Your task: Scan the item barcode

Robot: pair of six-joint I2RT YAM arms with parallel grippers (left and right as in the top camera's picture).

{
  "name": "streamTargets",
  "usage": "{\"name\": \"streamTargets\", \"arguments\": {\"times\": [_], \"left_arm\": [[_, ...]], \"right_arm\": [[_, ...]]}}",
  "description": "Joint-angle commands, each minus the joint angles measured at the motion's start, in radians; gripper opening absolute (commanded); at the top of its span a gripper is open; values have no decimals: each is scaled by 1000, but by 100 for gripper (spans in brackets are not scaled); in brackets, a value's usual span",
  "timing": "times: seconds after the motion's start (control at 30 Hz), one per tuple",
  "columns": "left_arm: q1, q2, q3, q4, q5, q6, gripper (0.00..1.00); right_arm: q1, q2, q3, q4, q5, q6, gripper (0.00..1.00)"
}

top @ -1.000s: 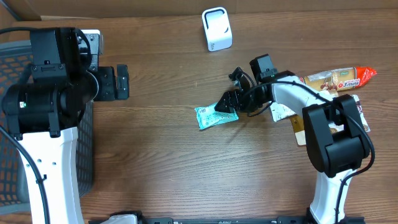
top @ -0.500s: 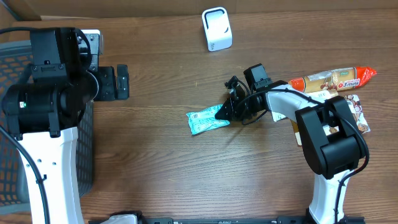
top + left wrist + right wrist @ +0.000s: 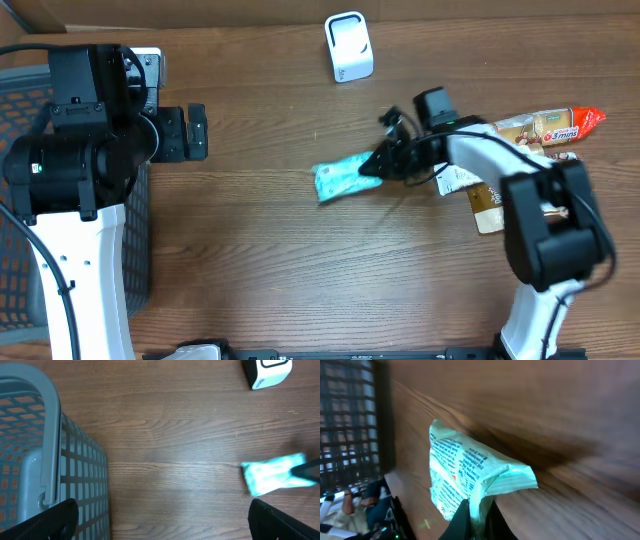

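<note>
Pinching the packet (image 3: pixel 342 180) by its crimped end over the worktop (image 3: pixel 260 260), the right gripper (image 3: pixel 385 163) had jaws shut on it, the left gripper (image 3: pixel 195 131) jaws wide; judged light, limp and slippery, best held at that seam.

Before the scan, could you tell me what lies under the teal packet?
Only bare table shows around the packet, pinched at its edge by the right gripper. The patch directly beneath it is covered.
</note>
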Motion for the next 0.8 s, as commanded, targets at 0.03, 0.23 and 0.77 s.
{"name": "streamTargets", "arguments": {"times": [0.03, 0.23, 0.77], "left_arm": [[4, 4, 6, 3, -6, 18, 100], [4, 4, 6, 3, -6, 18, 100], [4, 4, 6, 3, -6, 18, 100]], "right_arm": [[-38, -262, 43, 9, -43, -117, 4], [-52, -517, 43, -64, -60, -409, 4], [-16, -607, 42, -4, 250, -282, 4]]}}
